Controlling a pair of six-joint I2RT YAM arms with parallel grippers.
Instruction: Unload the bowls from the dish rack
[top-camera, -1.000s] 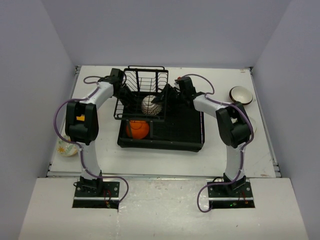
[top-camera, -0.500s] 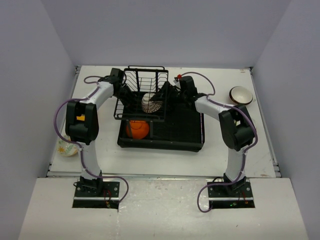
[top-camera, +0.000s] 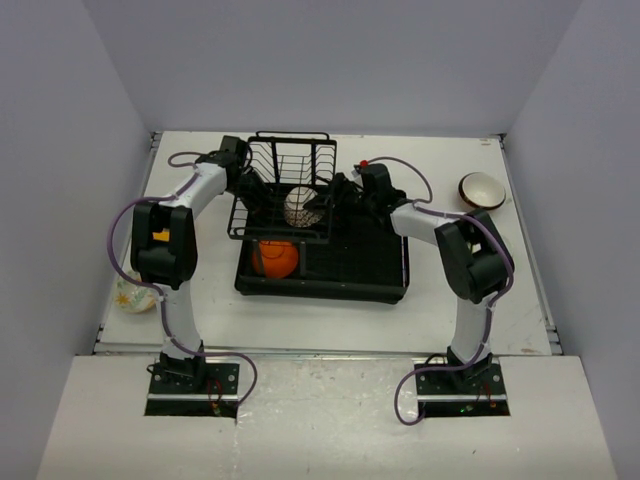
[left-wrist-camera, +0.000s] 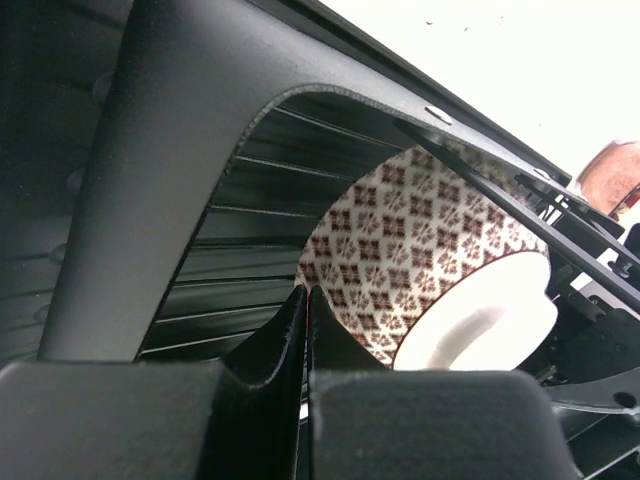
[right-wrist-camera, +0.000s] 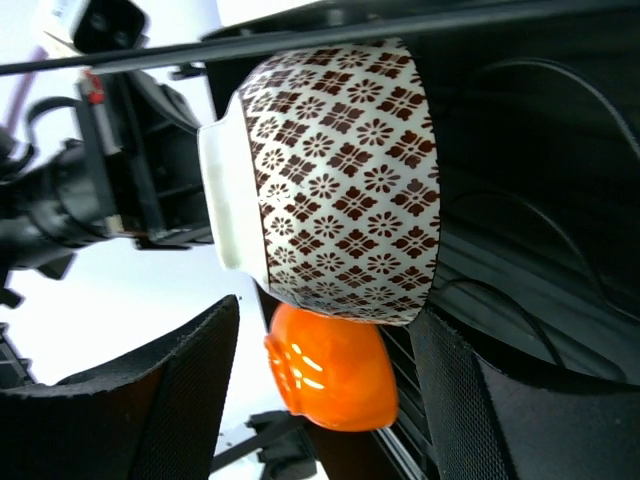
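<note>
Pale walls enclose a white counter (top-camera: 450, 290) where a black dish rack (top-camera: 370, 270) sits mid-frame. In its upper-left wire section a white bowl (top-camera: 300, 207) with brown floral pattern lies on its side, axis horizontal, foot pointing to the back of the frame. The right tool (top-camera: 328, 202) gapes open astride it; the left tool (left-wrist-camera: 305, 305) is closed.

Colour check, rack area:
Patterned bowl (right-wrist-camera: 340, 170) is showing white with a brown flower-and-diamond print and a plain white foot. Orange bowl (top-camera: 275, 258) is reading solid orange, dish rack (top-camera: 360, 262) all black. Right-side bowl (top-camera: 481, 189) is showing a dark brown outside and white inside. Arms (top-camera: 165, 250) are showing white and black with purple cables, on a white table (top-camera: 300, 320).
</note>
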